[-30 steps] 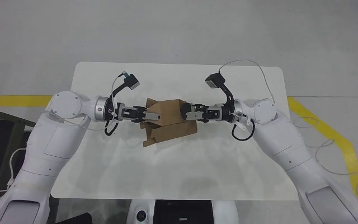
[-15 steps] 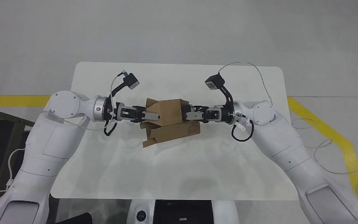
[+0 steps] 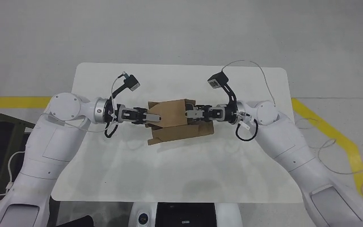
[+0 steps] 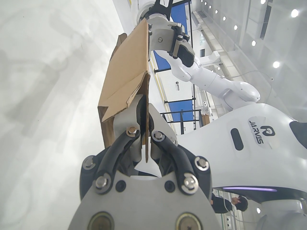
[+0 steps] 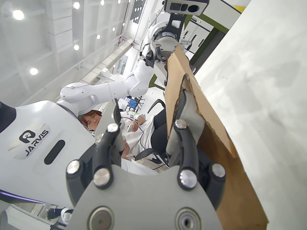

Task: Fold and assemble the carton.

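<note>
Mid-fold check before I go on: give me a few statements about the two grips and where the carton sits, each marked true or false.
1. The left gripper is shut on a thin panel of the carton. True.
2. The right gripper is clamped shut on the carton. False: it is open, with one finger against the cardboard and the other standing free of it.
3. The carton sits at the table edge nearest the robot. False: it is near the middle of the table, between the two grippers.
4. The two arms meet the carton from opposite sides. True.
</note>
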Robot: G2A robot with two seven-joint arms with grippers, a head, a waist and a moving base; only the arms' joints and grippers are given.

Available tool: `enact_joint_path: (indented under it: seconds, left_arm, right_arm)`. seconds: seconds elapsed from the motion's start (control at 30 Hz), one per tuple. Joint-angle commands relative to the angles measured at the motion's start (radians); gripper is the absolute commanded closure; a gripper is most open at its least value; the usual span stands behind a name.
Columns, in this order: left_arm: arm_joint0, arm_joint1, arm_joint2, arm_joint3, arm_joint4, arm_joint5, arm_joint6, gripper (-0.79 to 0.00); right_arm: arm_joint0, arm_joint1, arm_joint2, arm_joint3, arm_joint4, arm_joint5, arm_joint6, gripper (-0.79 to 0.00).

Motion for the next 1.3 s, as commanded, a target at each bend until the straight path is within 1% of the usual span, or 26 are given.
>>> enact_joint_path:
  seconds: [0.0,0.17,0.47,0.57,0.63,0.73,0.8,0.83,0.87,1.07,1.1,1.13,1.17,1.2,1.23,1.27]
  left_arm:
    - [0.001,0.000,0.001,0.000,0.001,0.001,0.000,0.000]
    - [0.002,-0.001,0.007,-0.004,0.000,0.003,0.002,0.000]
    - [0.000,-0.001,0.007,-0.006,-0.003,0.002,0.000,0.000]
    - [0.000,-0.001,0.007,-0.007,-0.004,0.000,-0.001,0.000]
    - [0.000,-0.001,0.007,-0.008,-0.004,0.001,0.000,0.000]
    - [0.000,-0.001,0.008,-0.011,-0.004,0.001,0.001,0.000]
    - [0.001,-0.001,0.009,-0.012,-0.002,0.001,0.000,0.000]
    - [0.001,-0.001,0.009,-0.012,-0.002,0.002,0.000,0.000]
    - [0.001,-0.001,0.009,-0.013,-0.002,0.001,-0.001,0.000]
    - [0.002,-0.001,0.010,-0.013,-0.005,0.002,-0.005,0.000]
    - [0.002,-0.001,0.010,-0.013,-0.007,0.002,-0.006,-0.034]
    - [0.002,-0.001,0.009,-0.012,-0.009,0.001,-0.006,-0.142]
    - [0.003,-0.001,0.008,-0.012,-0.012,0.001,-0.006,-0.292]
    - [0.004,-0.001,0.007,-0.012,-0.017,0.001,-0.004,-0.354]
    - [0.005,-0.001,0.005,-0.012,-0.022,0.001,-0.004,-0.625]
    - [0.006,-0.001,0.003,-0.012,-0.028,0.001,-0.004,-0.785]
  right_arm:
    - [0.005,0.001,-0.002,-0.002,-0.008,0.007,0.007,-0.425]
    - [0.021,-0.004,-0.023,-0.003,-0.020,0.010,0.010,-0.391]
    - [0.063,-0.024,-0.073,0.035,-0.048,0.006,0.006,-0.354]
    - [0.072,-0.030,-0.082,0.045,-0.047,0.003,0.003,-0.292]
    - [0.076,-0.033,-0.087,0.051,-0.049,0.001,0.001,-0.197]
    - [0.078,-0.036,-0.094,0.057,-0.049,-0.002,-0.002,-0.099]
    - [0.079,-0.038,-0.098,0.063,-0.047,-0.003,-0.003,-0.052]
    - [0.079,-0.039,-0.100,0.065,-0.047,-0.004,-0.004,-0.012]
    - [0.080,-0.040,-0.102,0.068,-0.047,-0.004,-0.004,0.000]
    - [0.077,-0.048,-0.106,0.099,-0.030,-0.010,-0.010,0.000]
    - [0.075,-0.050,-0.106,0.103,-0.029,-0.011,-0.011,0.000]
    - [0.073,-0.051,-0.107,0.106,-0.029,-0.012,-0.012,0.000]
    - [0.071,-0.052,-0.106,0.109,-0.026,-0.013,-0.013,0.000]
    - [0.069,-0.053,-0.106,0.112,-0.027,-0.013,-0.013,0.000]
    - [0.068,-0.054,-0.106,0.115,-0.028,-0.014,-0.014,0.000]
    - [0.067,-0.055,-0.105,0.118,-0.029,-0.014,-0.014,0.000]
